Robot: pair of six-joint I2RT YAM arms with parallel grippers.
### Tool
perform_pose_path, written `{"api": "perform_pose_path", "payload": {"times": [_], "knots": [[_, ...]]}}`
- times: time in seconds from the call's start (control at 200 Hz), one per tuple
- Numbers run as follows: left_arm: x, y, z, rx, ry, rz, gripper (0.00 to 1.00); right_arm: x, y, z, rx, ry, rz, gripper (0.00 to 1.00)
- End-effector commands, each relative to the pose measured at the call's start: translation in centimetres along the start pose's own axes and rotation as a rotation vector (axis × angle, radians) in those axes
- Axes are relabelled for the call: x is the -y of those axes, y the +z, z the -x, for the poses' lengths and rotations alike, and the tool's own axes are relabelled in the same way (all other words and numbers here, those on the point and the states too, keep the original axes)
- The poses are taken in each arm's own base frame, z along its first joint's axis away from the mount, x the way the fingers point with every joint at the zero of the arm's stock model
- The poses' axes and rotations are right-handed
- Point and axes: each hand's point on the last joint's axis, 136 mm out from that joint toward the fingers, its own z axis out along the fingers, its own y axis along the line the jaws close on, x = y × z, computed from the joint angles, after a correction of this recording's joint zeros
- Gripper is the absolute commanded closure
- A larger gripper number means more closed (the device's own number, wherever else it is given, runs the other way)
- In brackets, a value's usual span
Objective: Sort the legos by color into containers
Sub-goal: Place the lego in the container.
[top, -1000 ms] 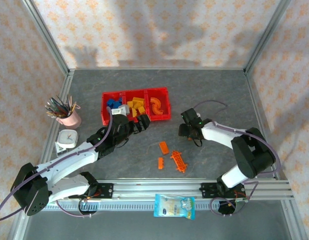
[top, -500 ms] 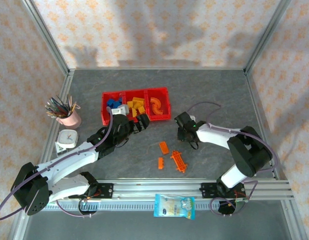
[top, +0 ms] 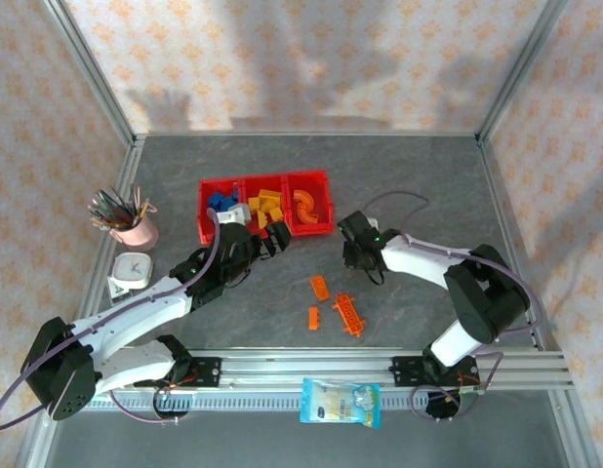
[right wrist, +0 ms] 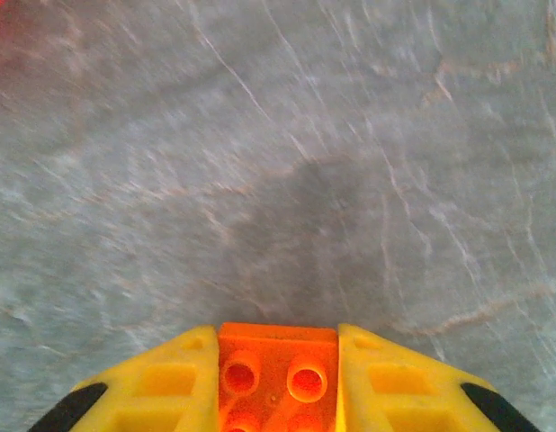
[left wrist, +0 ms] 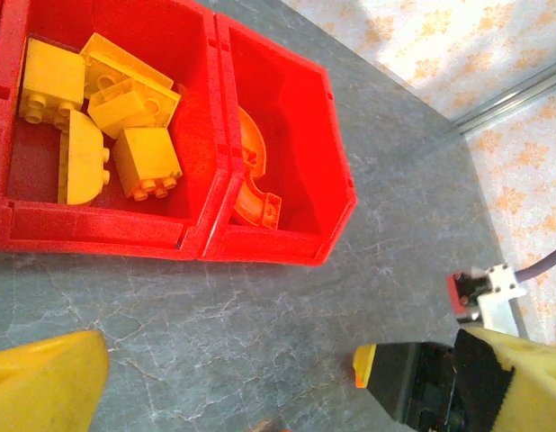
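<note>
The red containers (top: 265, 230) stand mid-table as one tray of three bins: blue legos (top: 219, 202) on the left, yellow legos (top: 267, 205) in the middle, a curved orange piece (top: 304, 206) on the right. The left wrist view shows the yellow legos (left wrist: 107, 117) and the curved piece (left wrist: 251, 175) in their bins (left wrist: 278, 243). My left gripper (top: 272, 239) (left wrist: 282, 360) hangs open and empty in front of the tray. My right gripper (top: 352, 242) (right wrist: 278, 360) is shut on an orange brick (right wrist: 278, 373) just right of the tray. Two orange bricks (top: 320, 288) (top: 313, 318) and a ladder-like piece (top: 348, 315) lie loose.
A pink pen cup (top: 134, 230) and a small white clock (top: 133, 270) stand at the left. A blue-and-white packet (top: 341, 402) lies on the front rail. The right arm's black gripper end (left wrist: 404, 378) appears close beside my left fingers.
The right gripper has moved left towards the tray's right bin, carrying the orange brick. The left arm has hardly moved.
</note>
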Motion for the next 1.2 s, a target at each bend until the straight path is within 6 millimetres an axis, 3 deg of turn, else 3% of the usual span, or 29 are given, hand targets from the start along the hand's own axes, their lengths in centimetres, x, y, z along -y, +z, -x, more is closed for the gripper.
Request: {"api": "perform_pose_path", "payload": {"times": [0.0, 0.275, 0.641, 0.816, 0.916, 1.196], "knots": [[0.8, -0.8, 1.1, 0.035, 0.012, -0.009, 0.01, -1.4, -2.7, 3.5, 0.086, -0.007, 0.034, 0.74], [0.4, -1.2, 1.8, 0.051, 0.032, 0.022, 0.01, -6.2, -5.3, 9.9, 0.197, -0.036, 0.124, 0.75], [-2.4, -2.5, 1.6, 0.071, 0.023, 0.102, 0.01, -11.1, -3.4, 17.4, 0.279, -0.084, 0.094, 0.73], [-3.1, -2.8, 1.7, 0.079, 0.015, 0.111, 0.01, -13.1, -0.5, 18.6, 0.255, -0.109, 0.096, 0.72], [-3.3, -2.9, 1.7, 0.079, 0.017, 0.118, 0.01, -13.6, 0.3, 19.2, 0.254, -0.113, 0.090, 0.67], [-2.5, -2.6, 1.8, 0.068, 0.017, 0.087, 0.01, -13.5, -1.2, 19.8, 0.279, -0.123, 0.090, 0.53]]}}
